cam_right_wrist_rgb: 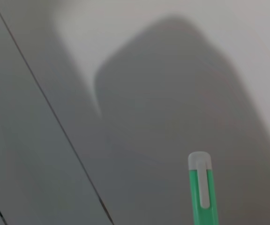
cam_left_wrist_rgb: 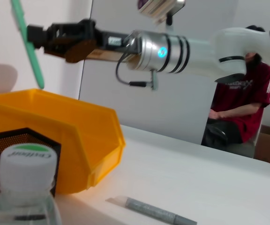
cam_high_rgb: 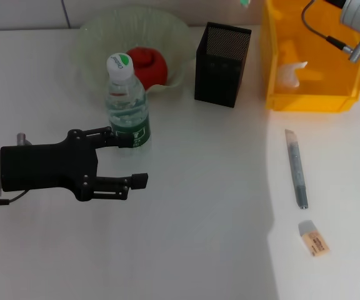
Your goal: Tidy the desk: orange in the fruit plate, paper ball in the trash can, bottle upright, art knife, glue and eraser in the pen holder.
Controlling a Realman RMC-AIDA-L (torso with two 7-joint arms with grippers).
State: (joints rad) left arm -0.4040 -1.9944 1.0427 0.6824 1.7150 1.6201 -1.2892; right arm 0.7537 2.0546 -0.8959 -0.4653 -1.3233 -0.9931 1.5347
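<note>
My left gripper (cam_high_rgb: 136,161) hovers, fingers apart, beside the upright bottle (cam_high_rgb: 127,103). My right gripper (cam_left_wrist_rgb: 55,37), raised above the trash can (cam_left_wrist_rgb: 78,136), clamps a green pen-shaped object (cam_left_wrist_rgb: 28,47).

The white-and-green cap (cam_left_wrist_rgb: 26,161) of the small clear plastic water bottle (cam_high_rgb: 127,106) bears a grey printed word, seemingly "Cestbon", though its letters are hard to make out.

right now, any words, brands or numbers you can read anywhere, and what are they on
Bottle cap: a green script brand word, too blurred to read for sure.
Bottle label: print too small to read.
Person's dark red shirt: chest lettering, not legible.
Art knife and eraser: no readable text.
</note>
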